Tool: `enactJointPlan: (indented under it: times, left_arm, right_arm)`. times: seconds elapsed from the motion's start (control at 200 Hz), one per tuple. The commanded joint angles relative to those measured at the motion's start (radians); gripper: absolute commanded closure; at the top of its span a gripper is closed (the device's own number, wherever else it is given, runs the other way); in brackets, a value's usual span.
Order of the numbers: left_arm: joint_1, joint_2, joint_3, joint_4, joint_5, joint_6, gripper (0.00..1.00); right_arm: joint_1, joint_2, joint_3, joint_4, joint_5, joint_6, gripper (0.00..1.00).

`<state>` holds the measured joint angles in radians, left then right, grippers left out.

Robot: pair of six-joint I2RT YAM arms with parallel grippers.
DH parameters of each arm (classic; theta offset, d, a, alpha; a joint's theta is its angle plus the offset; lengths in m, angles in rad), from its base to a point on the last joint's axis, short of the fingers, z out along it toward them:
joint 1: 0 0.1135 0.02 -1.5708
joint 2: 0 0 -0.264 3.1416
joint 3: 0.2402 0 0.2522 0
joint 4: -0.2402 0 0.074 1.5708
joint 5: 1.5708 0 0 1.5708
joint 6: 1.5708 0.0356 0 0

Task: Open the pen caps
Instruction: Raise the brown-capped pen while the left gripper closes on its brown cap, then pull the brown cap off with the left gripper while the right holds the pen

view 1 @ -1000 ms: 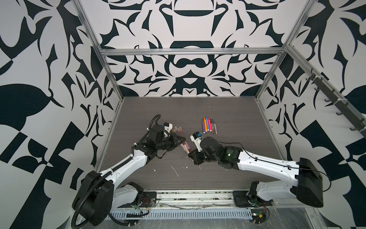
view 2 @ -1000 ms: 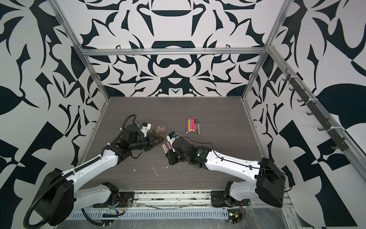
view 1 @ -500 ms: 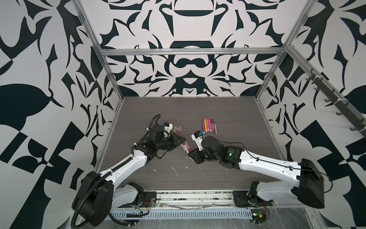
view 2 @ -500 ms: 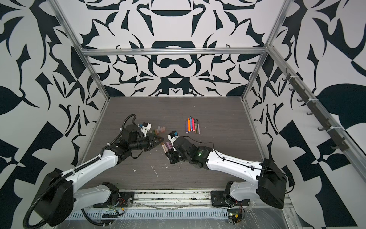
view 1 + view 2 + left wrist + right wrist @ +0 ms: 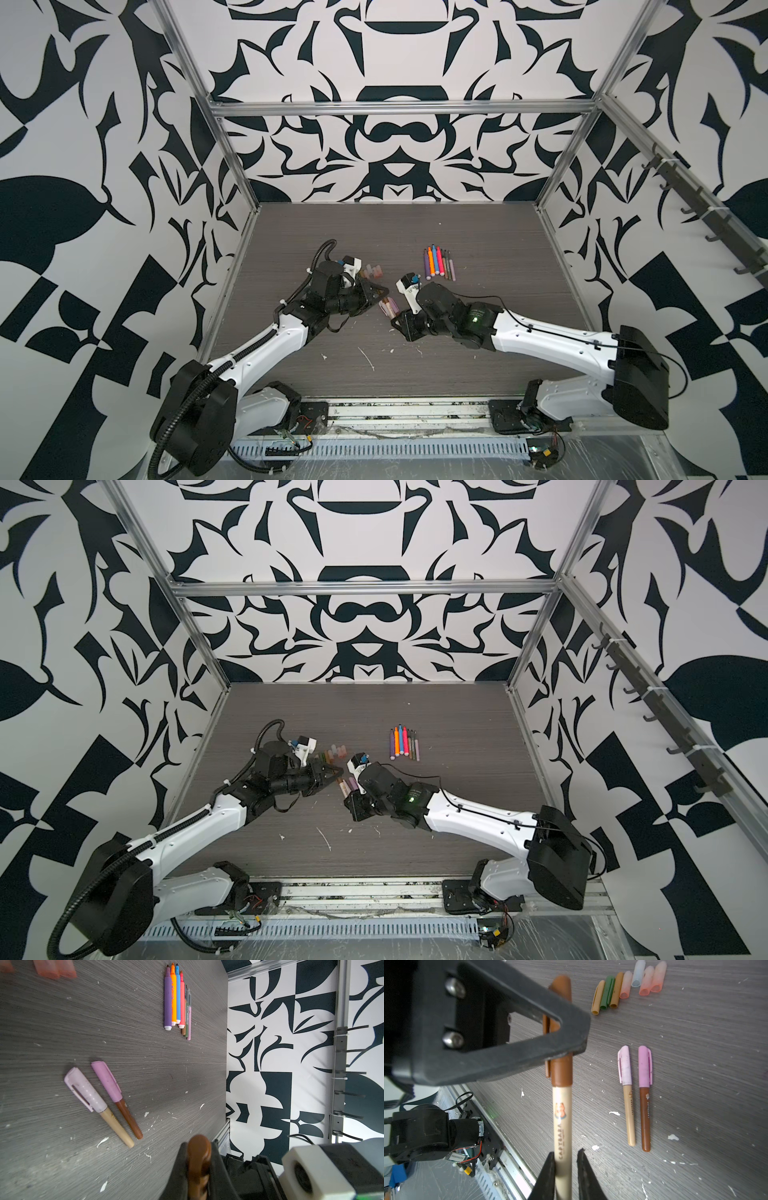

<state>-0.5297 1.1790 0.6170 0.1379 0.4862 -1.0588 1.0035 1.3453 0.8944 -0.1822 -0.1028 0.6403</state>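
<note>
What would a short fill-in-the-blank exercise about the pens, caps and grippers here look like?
1. The left gripper is shut on a ___ cap.
2. The right gripper is shut on the held pen, whose cap is still ___.
3. Exactly ___ other capped pens lie on the table.
4. Among the loose caps, exactly one is ___.
Missing words: brown, on, two, green.

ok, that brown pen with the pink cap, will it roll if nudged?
Probably not far: the pink cap has a side clip that should catch. The brown pen looks stiff, light plastic; its smooth barrel may slip.
</note>
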Motion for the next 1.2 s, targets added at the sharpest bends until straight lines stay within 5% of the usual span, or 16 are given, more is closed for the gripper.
enactJointPlan:
  times: [0.0,0.165,0.305,0.41,0.685,0.89,1.195]
  left_arm:
    - [-0.001,-0.027,0.009,0.007,0.008,-0.005,1.00]
    - [0.052,-0.038,0.066,-0.101,-0.016,0.087,1.00]
    - [0.308,0.037,0.307,-0.389,0.072,0.322,1.00]
    - [0.426,0.079,0.353,-0.401,0.074,0.340,1.00]
    - [0.430,0.134,0.206,-0.354,0.068,0.375,1.00]
    - [0.430,0.227,0.128,-0.339,-0.011,0.427,1.00]
    - [0.430,0.492,0.171,-0.231,-0.018,0.451,1.00]
  right_arm:
    - [-0.004,-0.007,0.038,0.018,0.013,-0.005,0.97]
    - [0.002,-0.049,-0.036,0.018,0.033,0.032,1.00]
    - [0.129,-0.158,-0.184,0.041,0.154,0.101,1.00]
    - [0.176,-0.238,-0.258,0.029,0.180,0.148,1.00]
    - [0.135,-0.421,-0.299,-0.099,0.326,0.101,1.00]
    - [0.023,-0.433,-0.314,-0.106,0.245,0.062,1.00]
    - [0.000,-0.483,-0.376,-0.103,0.229,0.079,1.00]
